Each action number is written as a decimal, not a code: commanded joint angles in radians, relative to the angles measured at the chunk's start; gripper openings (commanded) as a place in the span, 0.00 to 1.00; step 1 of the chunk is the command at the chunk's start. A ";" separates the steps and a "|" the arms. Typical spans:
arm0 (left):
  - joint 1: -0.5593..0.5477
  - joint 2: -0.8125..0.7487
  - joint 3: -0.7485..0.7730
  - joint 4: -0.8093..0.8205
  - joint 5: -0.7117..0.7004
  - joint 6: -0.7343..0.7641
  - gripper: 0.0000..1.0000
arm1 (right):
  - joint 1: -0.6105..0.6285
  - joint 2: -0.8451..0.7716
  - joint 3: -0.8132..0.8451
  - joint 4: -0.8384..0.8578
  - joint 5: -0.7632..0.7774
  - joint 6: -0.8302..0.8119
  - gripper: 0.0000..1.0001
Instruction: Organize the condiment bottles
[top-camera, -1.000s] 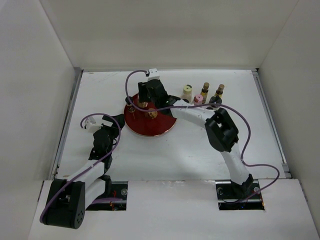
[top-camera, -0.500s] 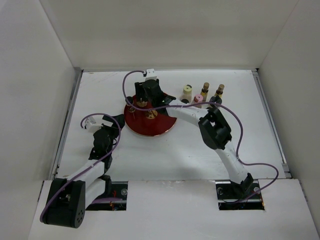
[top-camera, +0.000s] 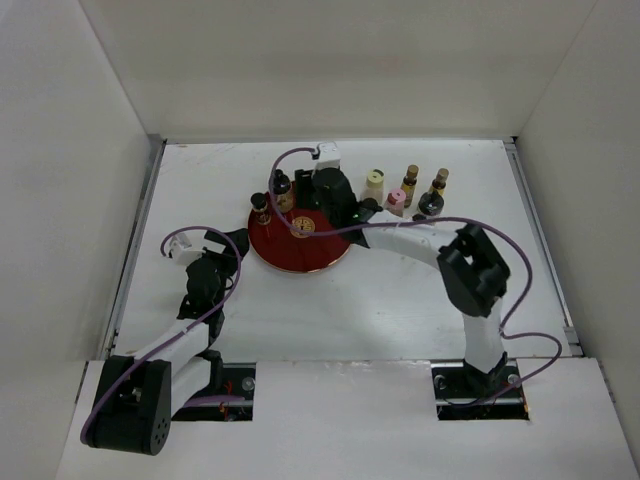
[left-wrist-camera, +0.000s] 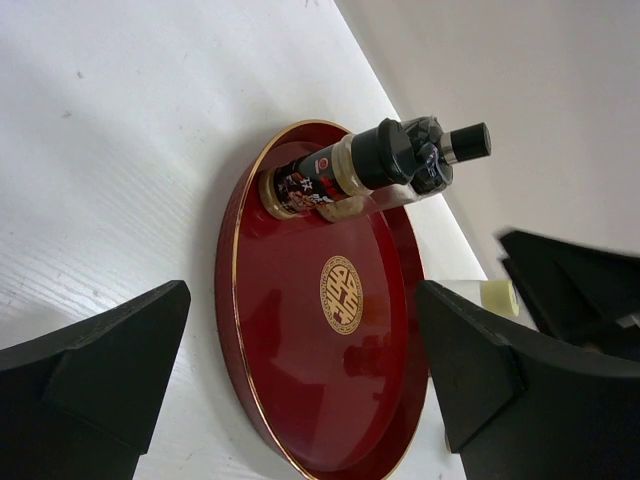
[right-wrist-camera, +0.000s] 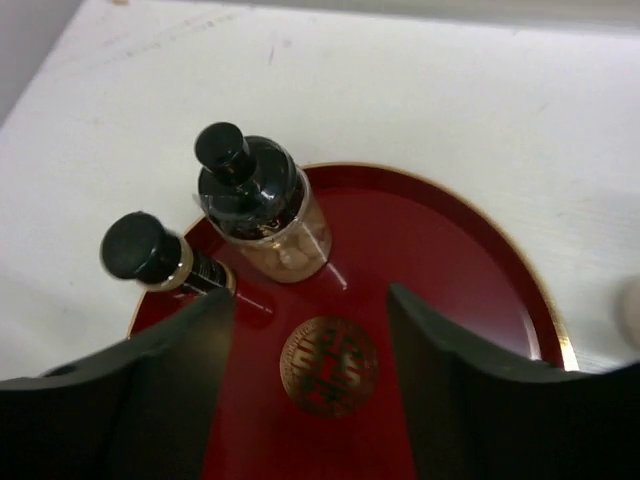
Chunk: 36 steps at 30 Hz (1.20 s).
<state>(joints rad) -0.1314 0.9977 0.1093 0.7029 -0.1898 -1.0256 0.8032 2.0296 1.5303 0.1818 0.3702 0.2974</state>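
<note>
right tool (right-wrist-camera: 308, 300) gapes wide and empty over a glossy round red tray (right-wrist-camera: 440, 260); just ahead stand two dark glass black-capped bottles (right-wrist-camera: 250, 195). other small bottles (top-camera: 396, 200) cluster on the white counter (top-camera: 400, 290) to its right. left tool (left-wrist-camera: 300, 380), also wide, faces the tray.

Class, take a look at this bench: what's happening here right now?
A wide black-capped glass bottle and a slim black-capped bottle stand on the round red tray near its rim. The right gripper hovers open and empty above the tray; the left gripper, also open and empty, sits beside it. A cream-capped bottle, a pink-capped bottle and a few more stand on the white table, off the tray.
</note>
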 joint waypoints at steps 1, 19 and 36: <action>-0.003 -0.010 0.007 0.052 0.000 0.004 1.00 | -0.028 -0.201 -0.134 0.159 0.033 0.009 0.61; -0.003 -0.011 0.009 0.050 -0.008 0.007 1.00 | -0.210 -0.319 -0.381 -0.011 0.041 0.017 0.77; -0.006 -0.002 0.010 0.053 -0.003 0.004 1.00 | -0.207 -0.244 -0.358 -0.061 0.052 0.028 0.60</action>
<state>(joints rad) -0.1322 0.9981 0.1093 0.7033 -0.1902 -1.0256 0.5903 1.7779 1.1378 0.1116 0.3981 0.3141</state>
